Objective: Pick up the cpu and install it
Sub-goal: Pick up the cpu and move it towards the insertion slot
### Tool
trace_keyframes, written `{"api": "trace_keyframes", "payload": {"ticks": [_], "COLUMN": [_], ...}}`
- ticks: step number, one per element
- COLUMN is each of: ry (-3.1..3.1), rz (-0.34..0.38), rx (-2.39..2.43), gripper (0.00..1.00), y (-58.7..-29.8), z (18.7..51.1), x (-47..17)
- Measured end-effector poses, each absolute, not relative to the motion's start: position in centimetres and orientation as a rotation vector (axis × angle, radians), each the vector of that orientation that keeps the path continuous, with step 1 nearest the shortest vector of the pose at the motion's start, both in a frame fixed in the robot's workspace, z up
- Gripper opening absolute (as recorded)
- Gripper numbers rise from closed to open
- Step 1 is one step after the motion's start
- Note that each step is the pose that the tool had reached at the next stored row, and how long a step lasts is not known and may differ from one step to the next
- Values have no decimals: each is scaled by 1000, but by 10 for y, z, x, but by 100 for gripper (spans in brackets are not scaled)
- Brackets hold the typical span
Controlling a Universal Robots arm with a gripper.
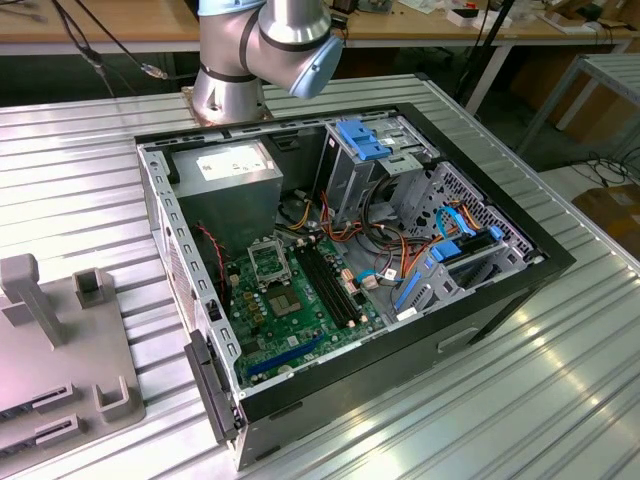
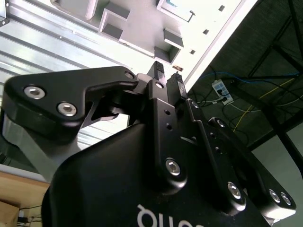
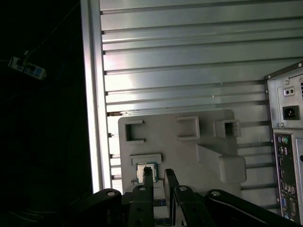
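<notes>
- The gripper (image 3: 158, 172) hangs over the grey fixture plate (image 3: 189, 156). In both wrist views its jaws stand a narrow gap apart, with nothing between them.
- The cpu (image 3: 141, 171) lies flat in a shallow square recess of that plate, near the table's edge. In the first wrist view one fingertip (image 3: 147, 176) overlaps it. I cannot tell whether the two touch.
- The plate's other pockets and raised blocks hold nothing that I can make out, except for dark blue modules in slots below the cpu in the first wrist view.
- In the second wrist view the gripper (image 2: 166, 72) points at the same plate (image 2: 137, 23).
- In the exterior view the plate (image 1: 60, 340) lies on the ribbed metal table (image 1: 480, 420), at the exterior view's left of the open computer case (image 1: 400, 350).
- Inside the case lies the green motherboard (image 1: 300, 320). Its socket (image 1: 266, 262) has the frame raised.
- The case also holds a grey power supply (image 1: 235, 172) at its far end, and orange cables (image 1: 385, 235) toward the exterior view's right.
</notes>
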State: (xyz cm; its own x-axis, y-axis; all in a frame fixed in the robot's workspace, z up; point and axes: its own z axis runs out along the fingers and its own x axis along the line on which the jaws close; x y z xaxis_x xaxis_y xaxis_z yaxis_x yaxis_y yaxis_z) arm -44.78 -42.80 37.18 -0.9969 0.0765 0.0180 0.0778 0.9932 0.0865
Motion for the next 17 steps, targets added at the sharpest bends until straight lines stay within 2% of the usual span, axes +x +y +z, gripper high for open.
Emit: {"api": "trace_keyframes", "payload": {"ticks": [7,9,10,17], "ry": [-3122,-3122,-3122,-3122], "rz": [-136,-136,-136,-136], "rx": [-121,-121,-121,-121], "gripper": [25,26,32,34], "y": [-428,-428,-428,-428], "z": [372,372,372,372], "x": [-448,-448,-448,-448]}}
